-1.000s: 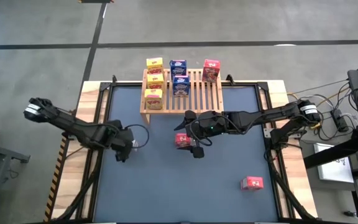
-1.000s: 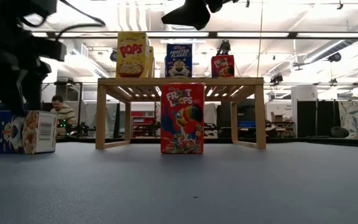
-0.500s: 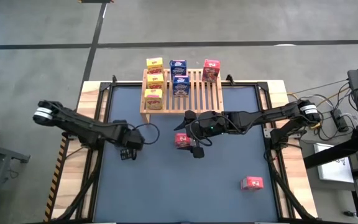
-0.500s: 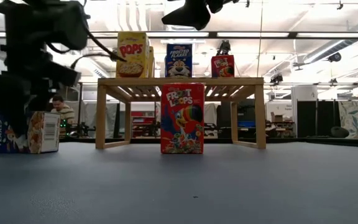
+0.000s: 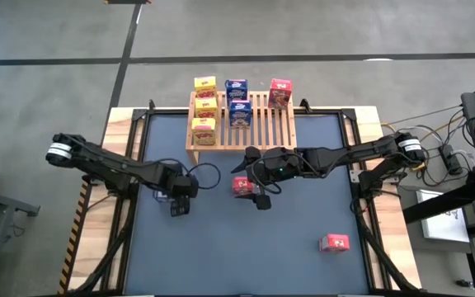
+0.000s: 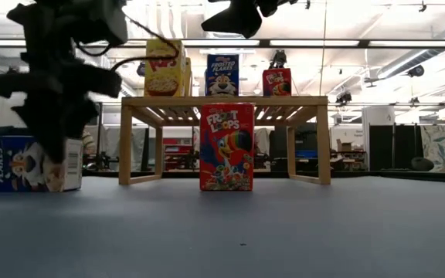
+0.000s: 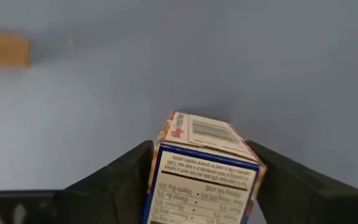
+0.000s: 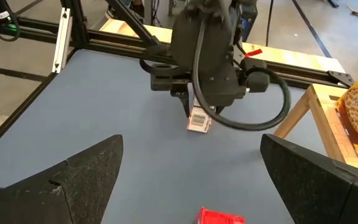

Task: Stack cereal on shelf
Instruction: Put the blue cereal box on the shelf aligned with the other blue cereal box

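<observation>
Cereal boxes stand partly on the rack and partly on the table. You are looking down on a dark blue table point(image 5: 303, 223) with a wooden frame around it.

At its far edge stands the shelf point(image 5: 262, 124), a low light-wood rack with a slatted top. It holds six boxes:
- Three yellow boxes point(image 5: 205, 105) stand in a row from back to front at the left end.
- Two blue boxes point(image 5: 237, 99) stand one behind the other near the middle.
- One red box on the shelf point(image 5: 280, 93) stands at the back, toward the right end.

The left arm reaches in from the left side of the table. The left gripper point(image 5: 178, 200) is down at the table surface, near the shelf's left front leg. A blue box point(image 7: 201, 180) lies on its side between its fingers point(image 7: 126, 171). They press against the box's two sides, and the box is on the table.

The right arm stretches in from the right. The right gripper point(image 5: 261, 198) hangs above the table in front of the shelf. Its jaws are spread wide with nothing between them.

Just beside it, an upright red box point(image 5: 242, 186) stands on the table in front of the shelf, its printed front facing away from the rack. Another red box point(image 5: 335, 242) lies flat near the table's front right corner, well apart from everything else.
</observation>
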Controlling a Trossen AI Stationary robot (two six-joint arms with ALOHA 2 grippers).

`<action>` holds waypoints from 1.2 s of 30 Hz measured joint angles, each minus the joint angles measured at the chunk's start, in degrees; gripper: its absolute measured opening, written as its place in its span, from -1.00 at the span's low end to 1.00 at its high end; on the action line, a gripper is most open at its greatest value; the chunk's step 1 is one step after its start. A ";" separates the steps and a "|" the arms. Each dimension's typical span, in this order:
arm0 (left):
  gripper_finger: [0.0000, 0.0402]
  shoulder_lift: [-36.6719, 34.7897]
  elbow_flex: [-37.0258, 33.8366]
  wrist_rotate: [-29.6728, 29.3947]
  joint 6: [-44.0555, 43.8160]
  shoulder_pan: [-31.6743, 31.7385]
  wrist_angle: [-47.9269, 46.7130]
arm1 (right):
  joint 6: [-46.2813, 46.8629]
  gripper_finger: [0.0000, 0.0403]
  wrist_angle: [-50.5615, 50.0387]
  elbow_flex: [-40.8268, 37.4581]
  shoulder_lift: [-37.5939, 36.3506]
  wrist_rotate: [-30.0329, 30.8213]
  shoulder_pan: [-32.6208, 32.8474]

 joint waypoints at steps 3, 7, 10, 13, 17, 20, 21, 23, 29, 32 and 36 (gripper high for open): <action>0.05 -0.33 1.95 0.00 0.25 0.00 0.49 | -0.02 0.84 0.00 0.00 0.00 0.00 0.00; -0.04 -0.35 5.81 -0.01 1.27 -0.14 1.34 | -0.03 0.84 0.00 0.00 0.00 0.00 0.00; -0.07 -0.35 8.85 -0.04 2.91 -0.57 3.90 | 0.02 0.84 0.00 0.00 0.00 0.00 0.00; -0.06 -0.35 11.25 -0.04 4.12 -1.03 6.03 | 0.04 0.84 -0.21 0.00 0.00 0.00 0.00; -0.06 -0.35 12.79 -0.06 4.33 -1.88 8.89 | 0.08 0.84 -1.38 0.00 0.00 0.00 0.00; -0.06 0.58 12.64 -0.06 4.82 -2.90 12.71 | 0.07 0.84 -2.21 -0.02 0.00 0.00 0.00; -0.06 1.19 12.24 -0.06 5.45 -3.09 14.38 | 0.06 0.84 -2.30 -0.02 0.00 0.00 0.00; -0.06 2.81 10.96 0.06 6.84 -3.30 18.96 | -0.18 0.84 -2.46 -0.02 0.00 0.00 0.00; 0.04 8.30 9.82 1.05 7.25 -3.13 22.40 | 0.11 0.84 -2.70 -0.02 0.00 0.00 0.31; 0.19 10.24 9.82 1.40 6.58 -3.23 22.41 | 0.03 0.84 -2.76 -0.02 -0.02 -0.02 0.56; 0.41 11.86 10.96 2.53 6.22 -3.34 22.08 | -0.54 0.84 -2.75 -0.02 -0.02 0.00 0.52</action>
